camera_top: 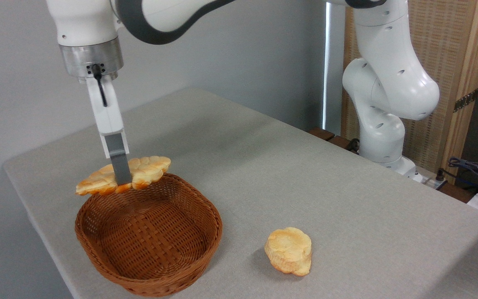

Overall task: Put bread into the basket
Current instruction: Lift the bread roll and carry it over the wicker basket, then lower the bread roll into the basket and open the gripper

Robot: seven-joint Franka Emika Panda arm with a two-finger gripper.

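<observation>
hand (122,177): clamped on the bread, near finger (118,160) grey and vertical across its middle, far finger hidden behind
bread (123,175): held roughly level, long axis left-right, in the air over the basket's far rim, not seen touching it; left end sticks out past the rim
basket (197,245): brown wicker, on the table at front left, nothing inside
bun (288,250): small golden one, on the table right of the basket, apart from it
table (288,166): grey top
arm (388,83): white, base at the far right edge of the table, reaching over to the left
</observation>
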